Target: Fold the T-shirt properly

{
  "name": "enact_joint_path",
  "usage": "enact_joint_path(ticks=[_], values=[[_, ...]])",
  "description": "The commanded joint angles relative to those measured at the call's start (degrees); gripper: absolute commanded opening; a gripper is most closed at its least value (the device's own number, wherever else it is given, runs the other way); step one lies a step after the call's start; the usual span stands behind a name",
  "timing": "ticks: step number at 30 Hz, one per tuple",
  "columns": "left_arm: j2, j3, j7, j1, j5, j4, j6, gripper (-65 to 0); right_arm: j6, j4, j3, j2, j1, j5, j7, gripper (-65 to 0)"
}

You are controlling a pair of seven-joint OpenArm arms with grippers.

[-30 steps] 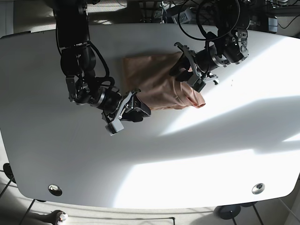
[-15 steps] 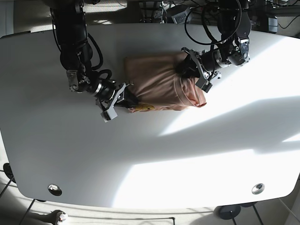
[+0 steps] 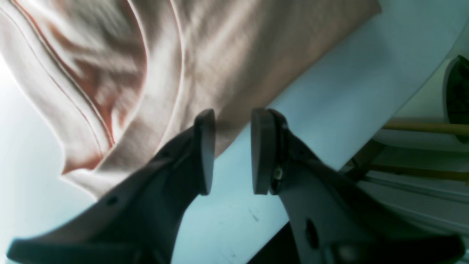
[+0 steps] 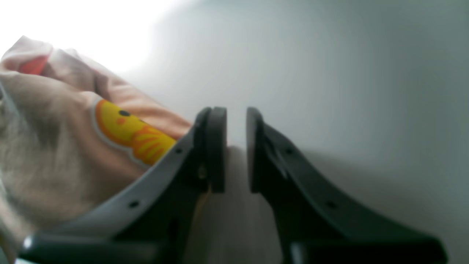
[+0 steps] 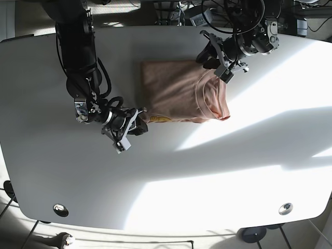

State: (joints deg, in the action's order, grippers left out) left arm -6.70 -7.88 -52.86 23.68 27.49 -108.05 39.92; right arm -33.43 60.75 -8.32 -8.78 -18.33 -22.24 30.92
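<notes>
T-shirt (image 5: 182,91) folded — yellow duck print (image 4: 133,134) | no legible text

A white table (image 5: 218,176) carries two round metal fittings (image 5: 60,209).

— What are the arms made of, by the look of them?

— Black segmented links with black cables looped alongside, and silvery metal housings near the wrists.

— And the grippers?

— The left gripper (image 3: 230,152) has dark grey curved fingers ending in narrow blunt tips (image 3: 261,150). The right gripper (image 4: 236,149) matches it, with small screw holes along each finger.
</notes>
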Motion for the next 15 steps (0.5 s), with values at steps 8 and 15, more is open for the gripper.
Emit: enact_joint_path(ticks=[8, 15], values=[[-2.2, -0.3, 1.3, -11.9, 0.9, 14.3, 0.1, -50.4, -2.83, -1.0, 0.1, -0.3, 4.1, 5.8, -10.8, -56.3], [-5.2, 0.0, 1.3, -30.1, 0.8, 31.1, 0.1, -50.3, -4.86, 10.4, 0.4, -4.4, 14.5, 5.7, -11.3, -56.4]])
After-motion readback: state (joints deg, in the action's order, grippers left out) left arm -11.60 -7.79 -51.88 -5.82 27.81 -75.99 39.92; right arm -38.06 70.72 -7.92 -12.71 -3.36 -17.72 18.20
